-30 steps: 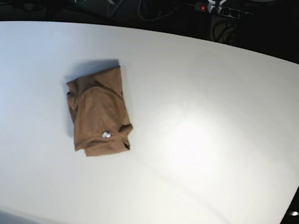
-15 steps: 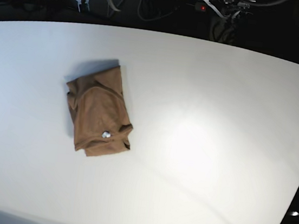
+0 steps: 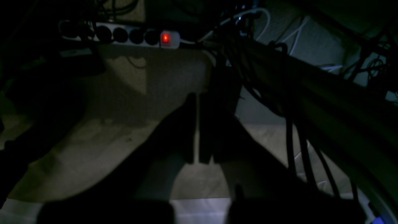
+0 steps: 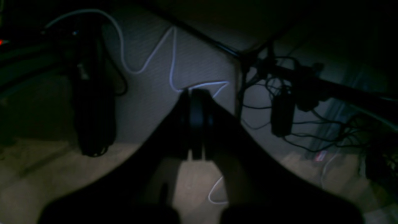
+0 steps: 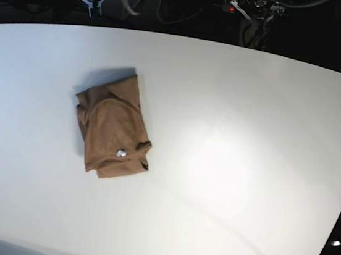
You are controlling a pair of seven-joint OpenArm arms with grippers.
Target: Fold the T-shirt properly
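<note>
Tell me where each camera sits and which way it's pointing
Base: high above the white table, looking down at the folded T-shirt; both tools at the far edge.
Left wrist: on the left tool, shut, facing a power strip on the floor.
Right wrist: on the right tool, shut, facing floor cables.
Shared: base and left wrist both show the strip's red light.

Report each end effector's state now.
Left end effector: closed, holding nothing.
Right end effector: closed, holding nothing.
</note>
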